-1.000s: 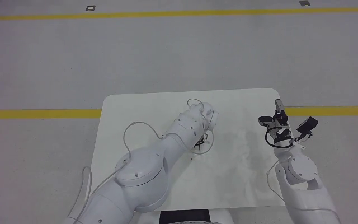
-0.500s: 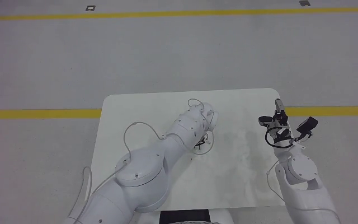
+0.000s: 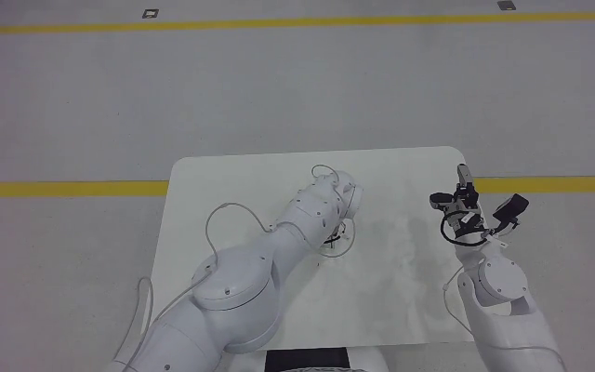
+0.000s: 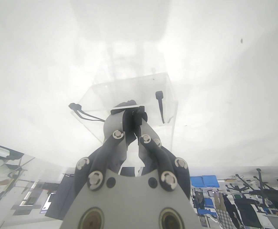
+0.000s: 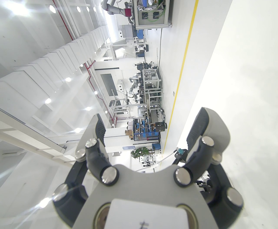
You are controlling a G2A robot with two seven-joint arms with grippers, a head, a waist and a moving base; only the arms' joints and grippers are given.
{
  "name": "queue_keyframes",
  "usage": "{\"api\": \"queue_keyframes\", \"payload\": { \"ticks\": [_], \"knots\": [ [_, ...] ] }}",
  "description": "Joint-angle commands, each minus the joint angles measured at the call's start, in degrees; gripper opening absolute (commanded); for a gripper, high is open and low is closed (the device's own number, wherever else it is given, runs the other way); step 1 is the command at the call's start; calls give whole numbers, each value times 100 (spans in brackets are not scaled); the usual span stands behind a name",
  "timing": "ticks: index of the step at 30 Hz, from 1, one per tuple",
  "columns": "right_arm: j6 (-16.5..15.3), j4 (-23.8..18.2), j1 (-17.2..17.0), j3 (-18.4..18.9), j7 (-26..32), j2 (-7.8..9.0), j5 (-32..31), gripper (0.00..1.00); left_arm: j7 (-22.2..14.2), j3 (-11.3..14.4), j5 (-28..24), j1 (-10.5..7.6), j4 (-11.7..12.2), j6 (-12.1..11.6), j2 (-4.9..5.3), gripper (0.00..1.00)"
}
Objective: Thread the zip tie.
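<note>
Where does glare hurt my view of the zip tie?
Left wrist view: bright haze washes out the table and clear box, yet the black zip tie stands out beyond the shut left pincer. Top view: even light, soft shadows. Right wrist view: ceiling lamps flare, lines bowed by the lens.

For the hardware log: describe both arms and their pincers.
The left arm and right arm have glossy white rounded shells; a thin white cable loops off the left one, black cables bunch at the other's wrist. The left pincer and right pincer share a grey base, black linkage bars with silver pins, pale grey fingers, black pads.
</note>
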Motion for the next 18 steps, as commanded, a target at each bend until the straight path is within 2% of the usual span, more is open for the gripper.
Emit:
{"api": "queue_keyframes", "payload": {
  "ticks": [1,7,12,18],
  "knots": [
    [0,0,0,0,0,0,0,100,26,-11,-24,-20,-11,0,-1,0],
    [0,0,0,0,0,0,0,100,167,-99,-127,-161,-219,0,0,0],
    [0,0,0,0,0,0,0,100,332,-216,-296,-324,-537,0,20,0],
    [0,0,0,0,0,0,0,100,228,-311,-324,-474,-736,0,73,0]
  ]
}}
